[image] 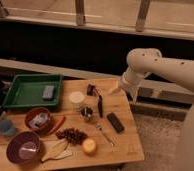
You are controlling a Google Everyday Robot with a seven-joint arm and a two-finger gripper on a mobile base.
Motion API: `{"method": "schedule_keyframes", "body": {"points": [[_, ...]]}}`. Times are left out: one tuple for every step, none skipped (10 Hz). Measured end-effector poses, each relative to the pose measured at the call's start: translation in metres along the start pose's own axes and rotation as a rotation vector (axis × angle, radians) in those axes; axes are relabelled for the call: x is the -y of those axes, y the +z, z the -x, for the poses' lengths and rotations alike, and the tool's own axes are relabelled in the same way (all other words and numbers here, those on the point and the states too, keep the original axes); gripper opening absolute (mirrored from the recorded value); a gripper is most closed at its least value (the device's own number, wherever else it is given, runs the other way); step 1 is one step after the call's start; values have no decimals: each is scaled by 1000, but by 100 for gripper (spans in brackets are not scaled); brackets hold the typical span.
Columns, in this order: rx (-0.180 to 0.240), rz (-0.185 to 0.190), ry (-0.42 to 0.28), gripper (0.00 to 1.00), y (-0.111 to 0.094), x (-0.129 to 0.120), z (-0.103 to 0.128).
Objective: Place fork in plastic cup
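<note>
Table (127, 149): pale wood, low in view.
Floor (157, 142): speckled grey-brown, right of the table.
Ledge (20, 64): pale strip just behind the table.
Wall (65, 47): dark band beyond the ledge.
Posts (80, 12): grey uprights above the wall.
Light: dim, warm.

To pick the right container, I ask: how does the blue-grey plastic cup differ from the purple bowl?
The plastic cup is smaller than the purple bowl. The cup is dull blue-grey, the bowl purple. The cup stands left of and behind the bowl. Both stand upright, far from the end effector, which hangs open above the far right side of the table.
</note>
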Motion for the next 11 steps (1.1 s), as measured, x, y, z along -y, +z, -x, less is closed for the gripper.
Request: {"method": "schedule_keyframes", "body": {"points": [[-1,-1,-32,80,0,-4,-4],[-5,-2,-76,80,3,-16,-8],[-12,-1,-120,80,6,-31,-14],[-21,4,-161,80,10,-45,-21],[-27,7,-201,80,13,-57,-29],[-36,14,-259,80,16,-74,-40],[-42,20,-301,80,19,-87,-47],[-51,27,-354,80,22,-102,-56],[-50,15,-400,80,26,-110,-64],[-50,3,-444,80,31,-122,-71],[-48,-8,-465,80,36,-128,-76]]}}
